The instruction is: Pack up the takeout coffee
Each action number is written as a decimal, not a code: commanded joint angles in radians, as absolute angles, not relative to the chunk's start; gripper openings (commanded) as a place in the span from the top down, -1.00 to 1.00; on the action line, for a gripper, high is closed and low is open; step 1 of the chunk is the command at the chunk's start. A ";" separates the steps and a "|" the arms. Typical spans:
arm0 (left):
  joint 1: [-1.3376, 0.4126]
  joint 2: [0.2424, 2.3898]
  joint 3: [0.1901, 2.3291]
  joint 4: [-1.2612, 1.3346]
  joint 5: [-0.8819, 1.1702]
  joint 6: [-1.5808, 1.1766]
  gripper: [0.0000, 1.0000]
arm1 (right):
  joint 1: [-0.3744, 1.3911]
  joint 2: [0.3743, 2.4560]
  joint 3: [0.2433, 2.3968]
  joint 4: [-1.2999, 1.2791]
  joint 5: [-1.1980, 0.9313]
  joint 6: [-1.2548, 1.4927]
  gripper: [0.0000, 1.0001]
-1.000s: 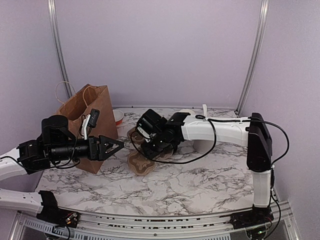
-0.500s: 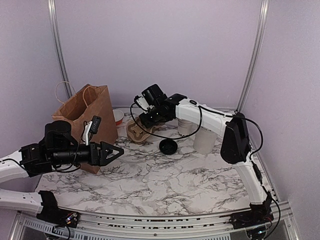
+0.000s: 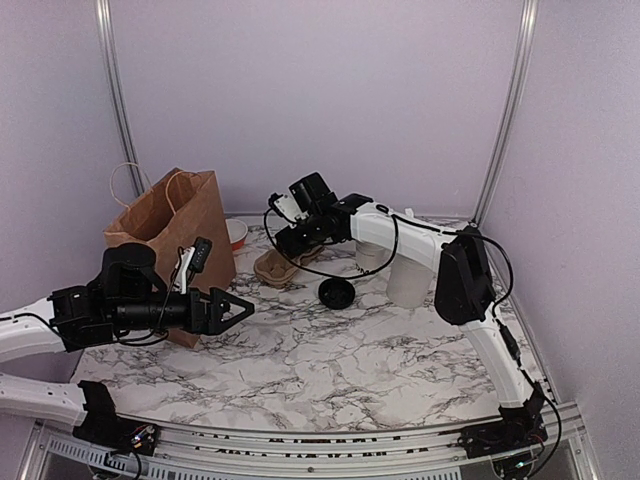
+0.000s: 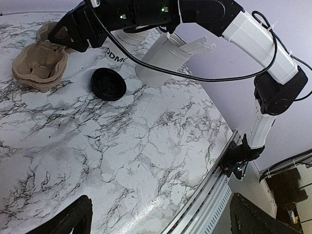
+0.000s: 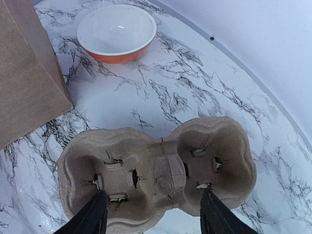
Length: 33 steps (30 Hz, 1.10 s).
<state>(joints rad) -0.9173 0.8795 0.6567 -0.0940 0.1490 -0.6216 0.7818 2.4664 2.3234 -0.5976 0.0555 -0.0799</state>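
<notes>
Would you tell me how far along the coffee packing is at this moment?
Done: nothing looks packed. The coffee cup stands on the table, and the black lid lies off nearby. In hand: the right claw is open over the empty cardboard carrier; the left claw is open and empty by the paper bag. Left: lid on, cup into carrier or bag.

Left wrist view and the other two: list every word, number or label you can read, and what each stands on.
"ODM": dark letters on the small white paper cup, left wrist view; the rest is hidden.
No text shows on the brown paper bag, brown pulp cup carrier, round black plastic lid or white bowl with orange-red band.
</notes>
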 commanded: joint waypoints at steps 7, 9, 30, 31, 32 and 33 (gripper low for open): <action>-0.920 0.916 0.651 -0.055 0.151 -0.623 -0.98 | 0.790 2.406 2.355 -0.643 0.098 -0.057 -0.39; -0.920 0.927 0.649 -0.044 0.145 -0.627 -0.98 | 0.790 2.363 2.315 -0.660 0.097 -0.032 -0.40; -0.920 1.160 0.706 0.078 0.075 -0.708 -0.98 | 0.785 1.735 1.725 -0.713 0.160 0.125 -0.35; -0.920 1.168 0.709 0.081 0.075 -0.711 -0.98 | 0.785 1.708 1.696 -0.711 0.157 0.134 -0.34; -0.920 1.172 0.712 0.083 0.075 -0.712 -0.98 | 0.785 1.681 1.665 -0.709 0.149 0.144 -0.33; -0.920 1.176 0.717 0.083 0.074 -0.712 -0.98 | 0.785 1.657 1.637 -0.705 0.134 0.154 -0.32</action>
<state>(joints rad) -0.9173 1.1622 0.6731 0.0360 0.0853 -0.6968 0.7853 1.7515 1.7092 -0.6983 0.1417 0.1017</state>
